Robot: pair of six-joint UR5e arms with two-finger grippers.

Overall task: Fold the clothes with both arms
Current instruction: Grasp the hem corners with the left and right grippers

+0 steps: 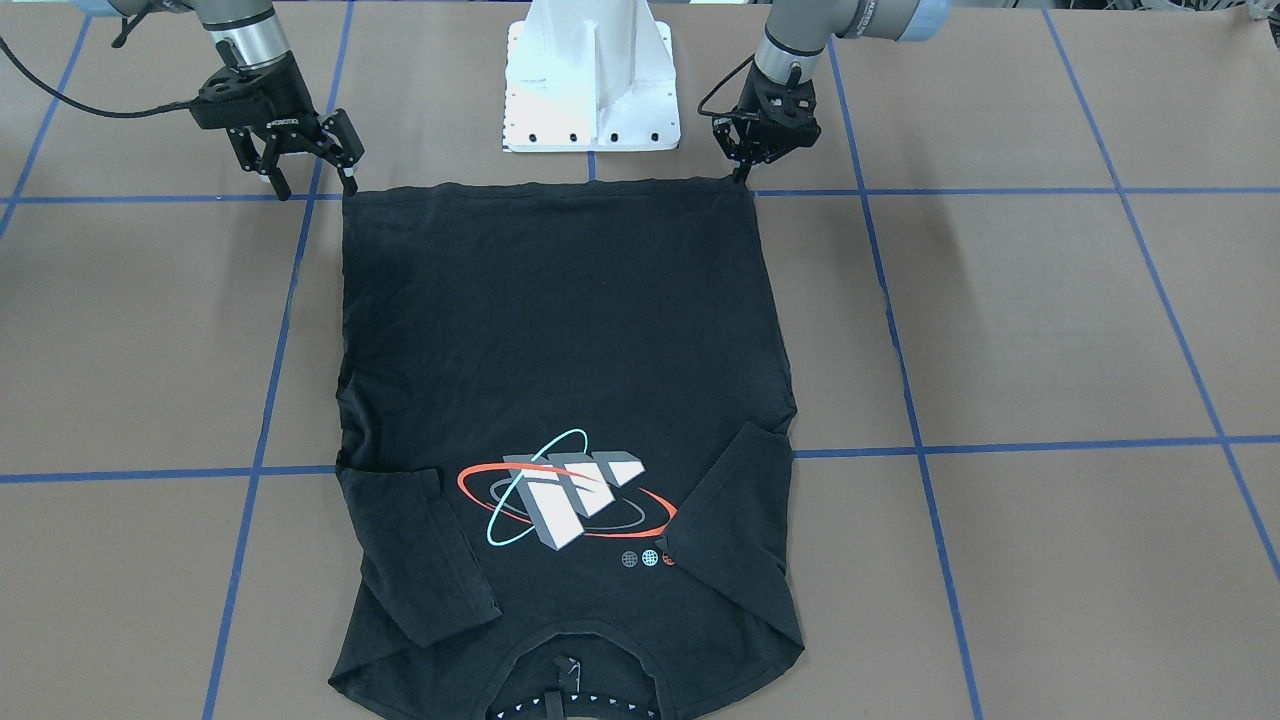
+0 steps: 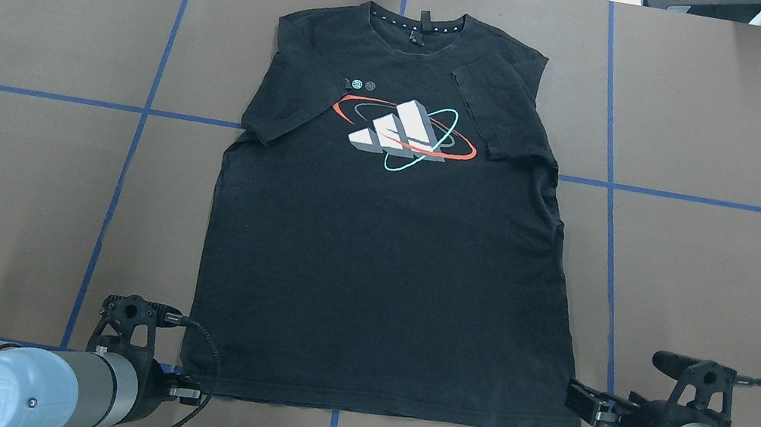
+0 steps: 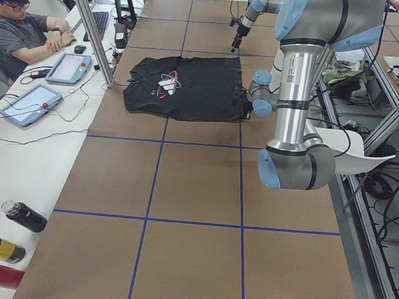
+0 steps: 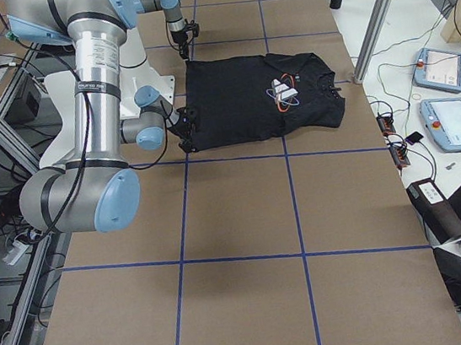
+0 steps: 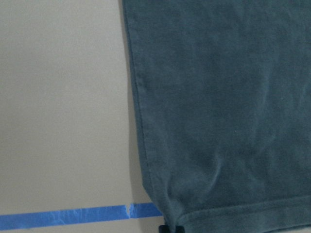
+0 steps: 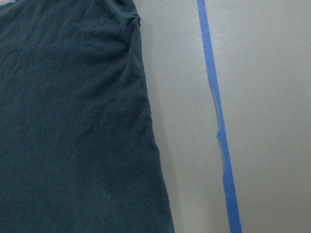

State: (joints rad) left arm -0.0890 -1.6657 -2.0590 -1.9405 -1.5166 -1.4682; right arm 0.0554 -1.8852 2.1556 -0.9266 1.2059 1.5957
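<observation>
I get bright, even light from overhead in every view, and the matte brown table (image 1: 1050, 330) gives no glare. Shadows are soft and faint: in the exterior right view there is a blurred patch on the table in front of the right arm (image 4: 95, 114). In the fixed cameras the black T-shirt (image 2: 388, 260) swallows detail and its creases barely show. Both wrist views look washed out, so the shirt reads blue-grey and the table pale grey. The left wrist picture is slightly soft, and the side views stretch towards their edges
</observation>
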